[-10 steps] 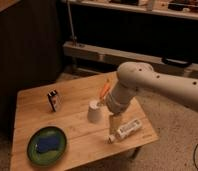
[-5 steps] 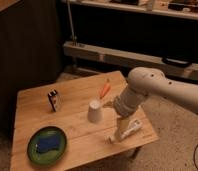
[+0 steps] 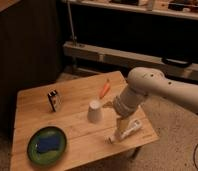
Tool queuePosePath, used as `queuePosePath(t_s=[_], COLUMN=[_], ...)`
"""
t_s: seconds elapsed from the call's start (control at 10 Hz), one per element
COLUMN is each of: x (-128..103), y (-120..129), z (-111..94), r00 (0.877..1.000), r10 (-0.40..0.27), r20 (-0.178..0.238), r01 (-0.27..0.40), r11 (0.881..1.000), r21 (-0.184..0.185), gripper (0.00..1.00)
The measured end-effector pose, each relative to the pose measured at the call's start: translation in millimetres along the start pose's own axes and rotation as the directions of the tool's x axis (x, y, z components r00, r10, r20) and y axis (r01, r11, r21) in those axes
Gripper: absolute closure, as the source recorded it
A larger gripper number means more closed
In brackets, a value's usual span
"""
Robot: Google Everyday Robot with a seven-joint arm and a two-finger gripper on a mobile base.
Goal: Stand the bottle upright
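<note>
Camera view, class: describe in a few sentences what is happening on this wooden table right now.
The robot's hand is above the white bottle, which lies on its side near the table's front edge, not yet upright. An upside-down cup, a carrot, a small box and a green plate sit apart from it.

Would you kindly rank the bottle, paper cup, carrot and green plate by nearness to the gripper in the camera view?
1. bottle, lying below the gripper, near edge.
2. paper cup, upside down, mid-table.
3. carrot, back edge.
4. green plate, picture's lower left.
</note>
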Motion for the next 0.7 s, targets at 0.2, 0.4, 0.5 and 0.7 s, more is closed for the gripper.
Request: queuePosePath(t_s=[0.2, 0.4, 0.5, 0.7], x=[19.5, 40.5, 44.7, 39.9], y=[14.6, 37.6, 48.3, 68.0], z=[34.5, 64.5, 71.2, 81.7], r00=[0.999, 0.997, 0.997, 0.998], r10=[0.015, 0.03, 0.026, 0.01], r20=[0.031, 0.07, 0.076, 0.067], r01=[-0.014, -0.027, -0.024, -0.009], r11=[1.0, 0.999, 0.999, 1.0], r21=[-0.028, -0.037, -0.031, -0.014], gripper=[0.2, 0.2, 0.2, 0.2])
